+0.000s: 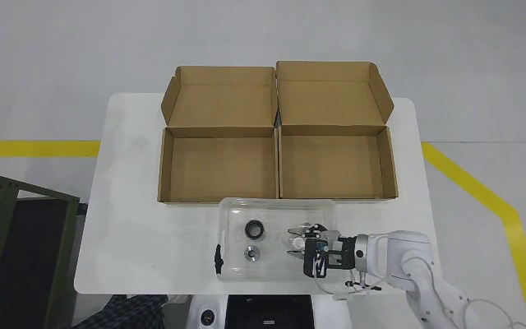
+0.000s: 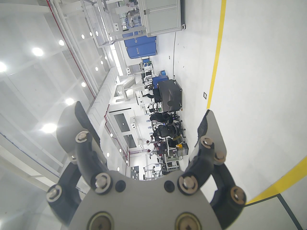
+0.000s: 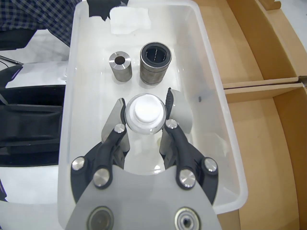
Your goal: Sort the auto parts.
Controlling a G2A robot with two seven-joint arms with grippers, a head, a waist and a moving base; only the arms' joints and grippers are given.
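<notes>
A clear plastic bin [image 1: 234,206] sits at the table's near edge. In it stand a steel bearing sleeve with a black ring [image 1: 255,229] [image 3: 155,63] and a smaller steel cylinder [image 1: 253,253] [image 3: 120,66], side by side. My right gripper [image 1: 294,238] [image 3: 145,108] is above the bin, shut on a round white part [image 3: 145,113] with a raised centre; both fingers press its sides. My left gripper [image 2: 143,108] is open with nothing between its fingers, pointing out at the room.
Two open cardboard boxes stand behind the bin, one left [image 1: 218,169] and one right [image 1: 333,164], lids folded back. Black tape [image 3: 105,8] and a white label mark the bin's far end wall. The bin walls [image 3: 211,56] are lower than the gripper.
</notes>
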